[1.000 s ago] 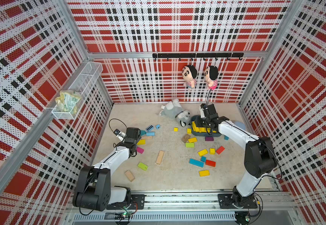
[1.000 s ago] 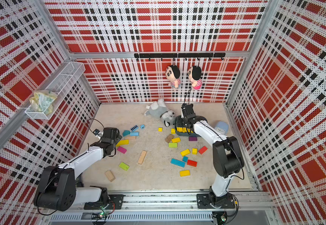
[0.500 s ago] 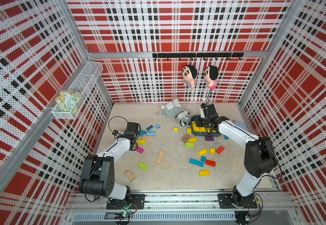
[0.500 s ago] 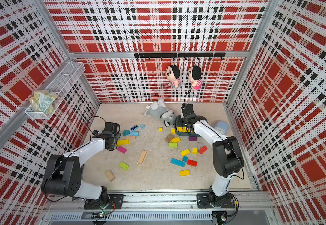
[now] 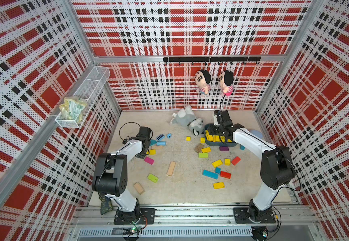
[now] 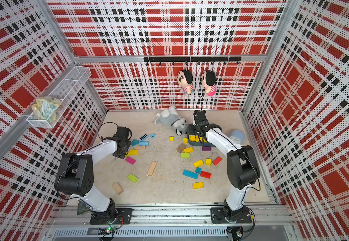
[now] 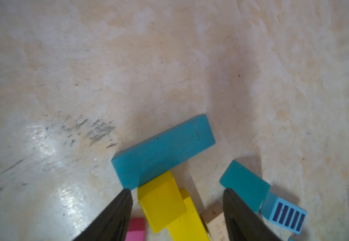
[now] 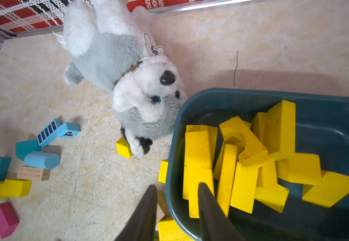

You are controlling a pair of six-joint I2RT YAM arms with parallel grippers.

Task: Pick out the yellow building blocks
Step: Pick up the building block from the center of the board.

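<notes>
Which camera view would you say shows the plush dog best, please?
The right wrist view: the dog fills much of the picture, with face, tag and paws sharp. In both top views the dog is only a small grey shape lying beside the bin. The left wrist view does not show it.

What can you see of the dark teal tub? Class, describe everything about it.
The tub is dark teal, smooth and plastic-looking, with rounded corners and a thick rim, upright on the floor. It holds a loose heap of yellow blocks. The plush dog rests its head against one corner and a yellow cube lies against its outer wall. The right gripper hovers above its left end, part open.
</notes>
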